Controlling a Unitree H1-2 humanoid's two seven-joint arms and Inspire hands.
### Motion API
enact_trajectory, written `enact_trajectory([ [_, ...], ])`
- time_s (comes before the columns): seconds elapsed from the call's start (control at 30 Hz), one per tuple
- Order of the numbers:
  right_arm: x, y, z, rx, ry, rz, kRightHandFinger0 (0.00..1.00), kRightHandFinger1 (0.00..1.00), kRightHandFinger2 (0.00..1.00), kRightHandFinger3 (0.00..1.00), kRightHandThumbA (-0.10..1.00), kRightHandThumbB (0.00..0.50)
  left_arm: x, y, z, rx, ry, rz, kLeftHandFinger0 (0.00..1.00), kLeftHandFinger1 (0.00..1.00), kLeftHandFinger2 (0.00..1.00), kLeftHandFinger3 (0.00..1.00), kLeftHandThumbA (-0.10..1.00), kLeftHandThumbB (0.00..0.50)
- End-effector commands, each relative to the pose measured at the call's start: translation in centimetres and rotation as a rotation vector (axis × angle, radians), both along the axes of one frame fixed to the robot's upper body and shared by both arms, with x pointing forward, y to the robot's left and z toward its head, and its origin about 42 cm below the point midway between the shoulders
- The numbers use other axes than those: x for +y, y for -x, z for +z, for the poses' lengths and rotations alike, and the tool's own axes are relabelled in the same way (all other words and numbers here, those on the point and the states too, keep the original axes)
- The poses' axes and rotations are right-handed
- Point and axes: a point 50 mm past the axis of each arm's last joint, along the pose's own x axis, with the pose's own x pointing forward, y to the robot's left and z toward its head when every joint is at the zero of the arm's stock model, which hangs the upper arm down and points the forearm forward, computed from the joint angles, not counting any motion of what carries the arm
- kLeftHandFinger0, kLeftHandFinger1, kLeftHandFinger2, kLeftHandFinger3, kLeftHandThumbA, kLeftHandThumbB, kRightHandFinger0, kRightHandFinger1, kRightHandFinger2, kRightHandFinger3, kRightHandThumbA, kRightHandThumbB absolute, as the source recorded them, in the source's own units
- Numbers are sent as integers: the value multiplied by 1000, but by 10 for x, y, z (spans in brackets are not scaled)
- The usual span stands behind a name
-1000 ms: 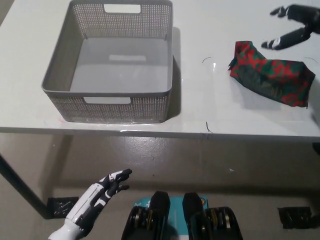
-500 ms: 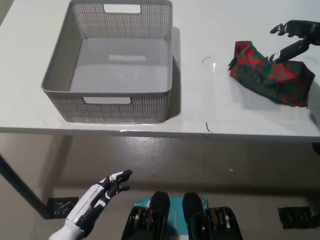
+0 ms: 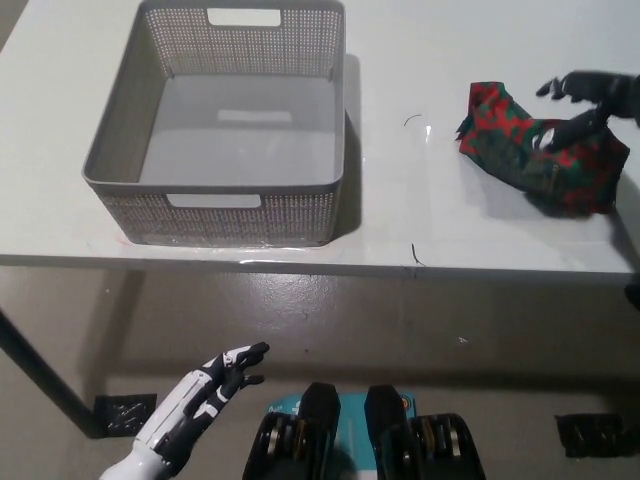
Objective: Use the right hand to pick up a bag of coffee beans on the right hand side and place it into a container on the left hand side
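The black right hand [image 3: 585, 105] sits over the red-green coffee bag [image 3: 530, 150], fingers spread, thumb not yet touching its top; grip prob. not closed. Grey container [image 3: 130, 150] is well to its left, on the white table [image 3: 400, 220]. White left hand [image 3: 205, 395] rests low, fingers apart.

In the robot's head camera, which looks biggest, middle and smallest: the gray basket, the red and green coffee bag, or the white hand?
1. Gray basket, by far the largest.
2. Red and green coffee bag.
3. White left hand, smallest, though it hangs below the table nearer the camera, so its rank against the bag is unsure.
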Motion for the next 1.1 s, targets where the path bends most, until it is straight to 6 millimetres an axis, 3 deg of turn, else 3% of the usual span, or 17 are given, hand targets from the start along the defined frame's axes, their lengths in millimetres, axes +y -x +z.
enact_trajectory([
  [0.0, 2, -5, 7, -57, 77, 0, 1000, 1000, 1000, 1000, 691, 500, 1, -2, 14, -65, 15, -23, 921, 1000, 1000, 1000, 829, 500],
  [0.53, 7, -20, -124, 126, 149, 6, 1000, 1000, 1000, 1000, 739, 500, 6, -1, 21, -104, 31, -4, 1000, 1000, 1000, 1000, 849, 500],
  [0.77, 11, -21, -149, 13, 182, 8, 1000, 1000, 1000, 1000, 632, 500, 6, -2, 20, -102, 45, 11, 1000, 1000, 1000, 1000, 836, 500],
  [0.8, 11, -22, -150, -44, 171, 3, 1000, 1000, 1000, 1000, 535, 467, 7, -3, 21, -107, 45, 11, 1000, 1000, 1000, 1000, 834, 500],
  [0.83, 10, -22, -151, -123, 153, -2, 1000, 1000, 1000, 1000, 403, 400, 7, -4, 21, -109, 46, 13, 1000, 1000, 1000, 1000, 834, 500],
  [0.87, 9, -21, -153, -194, 137, -3, 679, 786, 903, 1000, 183, 270, 7, -4, 21, -109, 47, 13, 1000, 1000, 1000, 1000, 831, 500],
  [0.9, 5, -20, -155, -297, 128, 4, 201, 332, 502, 696, -61, 251, 7, -5, 21, -109, 50, 14, 1000, 1000, 1000, 1000, 831, 500],
  [0.93, 2, -18, -156, -379, 125, 13, 14, 127, 395, 543, -98, 219, 6, -5, 20, -111, 52, 15, 1000, 1000, 1000, 1000, 833, 500],
  [0.97, 1, -18, -156, -403, 114, 14, 3, 194, 470, 546, -100, 205, 6, -6, 20, -111, 52, 16, 1000, 1000, 1000, 1000, 833, 500],
  [1.0, -1, -17, -153, -440, 74, 11, 23, 369, 759, 669, -100, 182, 6, -7, 20, -125, 51, 21, 1000, 1000, 1000, 1000, 838, 500],
  [1.03, -1, -18, -153, -452, 64, 11, 69, 542, 958, 874, -100, 181, 7, -7, 21, -127, 50, 23, 1000, 1000, 1000, 1000, 840, 500],
  [1.07, 0, -18, -151, -465, 52, 12, 128, 648, 1000, 1000, -100, 195, 7, -7, 21, -121, 52, 23, 1000, 1000, 1000, 1000, 830, 500],
])
